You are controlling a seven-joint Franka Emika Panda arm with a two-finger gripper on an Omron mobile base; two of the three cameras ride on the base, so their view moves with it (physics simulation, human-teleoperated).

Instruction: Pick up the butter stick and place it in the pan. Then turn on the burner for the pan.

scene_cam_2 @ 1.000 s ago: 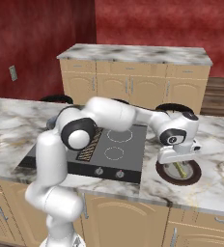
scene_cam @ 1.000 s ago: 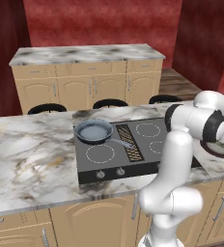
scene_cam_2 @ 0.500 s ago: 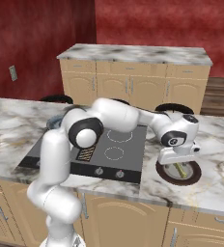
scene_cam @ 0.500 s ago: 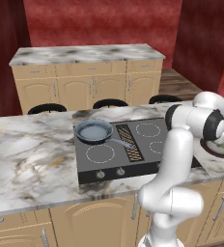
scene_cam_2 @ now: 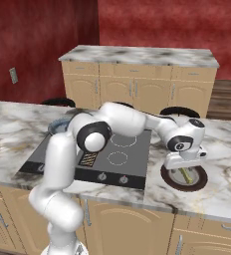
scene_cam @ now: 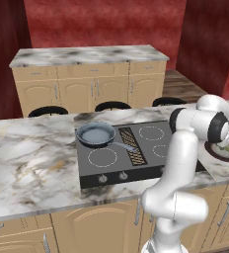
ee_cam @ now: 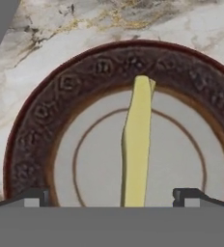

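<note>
While my gripper (ee_cam: pixel 111 198) hangs spread wide just over the plate (ee_cam: pixel 32 130), fingertips (ee_cam: pixel 29 197) either side of the butter stick (ee_cam: pixel 137 144), I judge the pick step is in hand; next it must drop and close. Butter lies on the plate's pale centre, running 6 to 12 o'clock: thin, pale yellow, slightly bent. Pan (scene_cam: pixel 95 133) sits on the cooktop (scene_cam: pixel 136 155), well apart.
</note>
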